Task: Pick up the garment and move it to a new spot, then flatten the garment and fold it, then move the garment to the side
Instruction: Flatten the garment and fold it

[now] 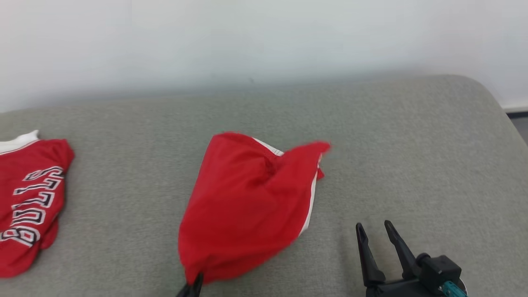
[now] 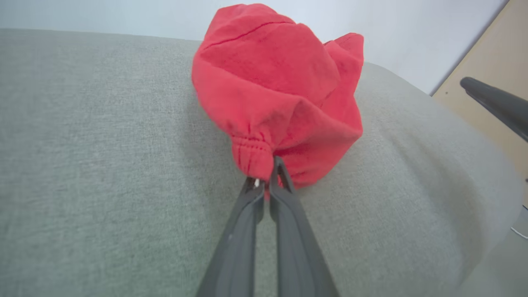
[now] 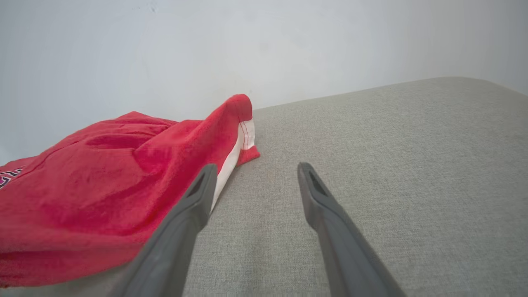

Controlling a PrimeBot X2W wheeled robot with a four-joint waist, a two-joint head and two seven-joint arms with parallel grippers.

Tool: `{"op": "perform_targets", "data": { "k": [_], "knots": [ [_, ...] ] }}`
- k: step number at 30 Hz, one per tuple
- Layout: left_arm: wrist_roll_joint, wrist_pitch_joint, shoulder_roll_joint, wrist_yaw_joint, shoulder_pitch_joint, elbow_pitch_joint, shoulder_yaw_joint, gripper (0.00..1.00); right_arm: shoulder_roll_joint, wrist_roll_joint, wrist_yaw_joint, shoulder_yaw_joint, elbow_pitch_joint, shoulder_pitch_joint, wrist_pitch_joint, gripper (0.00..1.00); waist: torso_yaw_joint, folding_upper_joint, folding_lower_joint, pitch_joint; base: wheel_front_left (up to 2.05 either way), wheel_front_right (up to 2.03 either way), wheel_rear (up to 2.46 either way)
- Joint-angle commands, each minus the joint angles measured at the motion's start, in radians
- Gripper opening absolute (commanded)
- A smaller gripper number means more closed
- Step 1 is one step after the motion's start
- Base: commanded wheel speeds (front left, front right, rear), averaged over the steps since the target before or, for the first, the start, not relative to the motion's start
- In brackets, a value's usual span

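Pinches a small gathered fold of the red shorts [image 2: 276,90] at the very tips of the left gripper [image 2: 266,173], fingers pressed together on the stitched hem. Could lose that thin bite under a quick pull, dropping the cloth short of the new spot. Could also drag rather than lift, with most of the bulk bunched on the grey cushion [image 2: 82,165] just ahead of the tips, twisting into worse wrinkles. Holds the right gripper [image 1: 373,227] spread and empty, just to the right of the heap, near its white side stripe [image 1: 311,198]; might snag that edge if swept across. Looks soft, crumpled, mounded up, blurred at the far corner. Has a red lettered jersey [image 1: 29,198] lying well apart, off to the left gripper's left.
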Motion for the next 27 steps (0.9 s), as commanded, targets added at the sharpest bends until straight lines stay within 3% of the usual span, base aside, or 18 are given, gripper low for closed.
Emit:
{"op": "perform_targets", "data": {
  "k": [1, 11, 27],
  "knots": [
    [-0.012, -0.002, 0.016, 0.005, 0.046, -0.015, 0.008, 0.0, -0.001, 0.0, -0.002, -0.002, 0.003, 0.017, -0.001, 1.0, 0.041, 0.0001, 0.0001, -0.034, 0.0, 0.0, 0.0],
    [-0.057, -0.002, 0.056, 0.058, 0.193, -0.07, 0.114, 0.0, -0.001, -0.01, -0.002, -0.003, 0.009, 0.036, -0.002, 1.0, 0.052, 0.0001, 0.0001, -0.053, 0.0, 0.0, 0.0],
    [0.001, -0.002, 0.034, 0.047, 0.138, -0.026, 0.212, 0.0, -0.001, -0.022, -0.002, -0.017, 0.019, 0.047, -0.002, 1.0, 0.073, 0.0001, 0.0001, -0.078, 0.0, 0.0, 0.0]
  ]
}}
